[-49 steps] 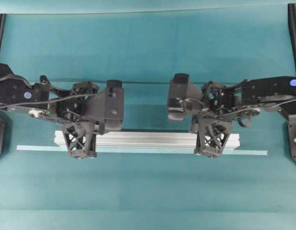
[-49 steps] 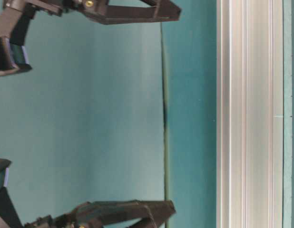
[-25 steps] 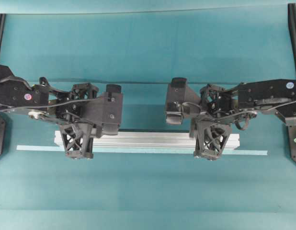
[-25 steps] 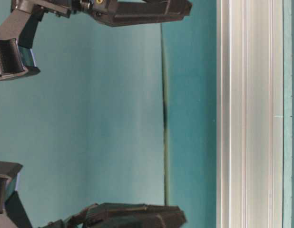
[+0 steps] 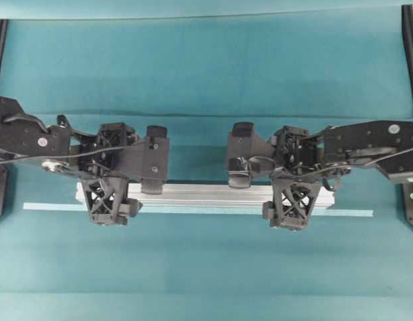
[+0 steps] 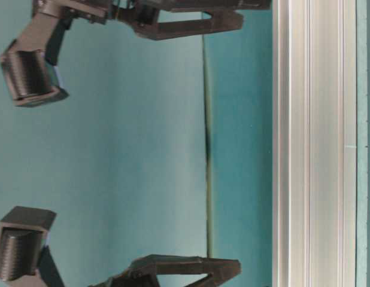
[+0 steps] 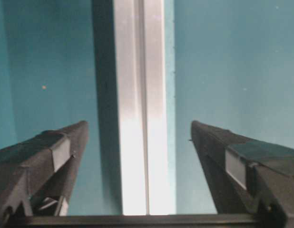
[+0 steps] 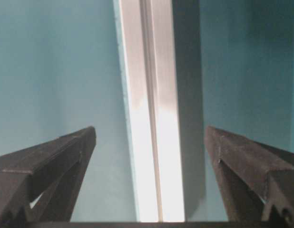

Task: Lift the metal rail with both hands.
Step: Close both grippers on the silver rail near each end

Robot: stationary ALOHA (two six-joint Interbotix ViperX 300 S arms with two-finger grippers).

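**Both grippers spread wide over the rail**

The metal rail [image 5: 203, 195] lies flat on the teal table [image 5: 206, 60], running left to right in the overhead view. Along its near long edge runs a thinner pale-green tape strip [image 5: 353, 213], which reaches past both ends of the rail.

The left gripper [image 5: 111, 200] hangs over the rail's left end. Its wrist view shows the rail [image 7: 140, 142] running up the middle of the gap between the two fingers [image 7: 56, 156], with bare table on either side. The jaws stand wide apart and have hold of nothing.

The right gripper [image 5: 292, 204] hangs over the rail near its right end. From its wrist camera the rail [image 8: 151, 142] again passes between the fingers [image 8: 56, 161], clear of both, a dark shadow lying just beside it. These jaws are likewise spread wide and empty.

In the table-level view the rail [image 6: 314, 143] fills the right side, and one black finger at the top reaches to the rail's edge; whether it touches cannot be told.
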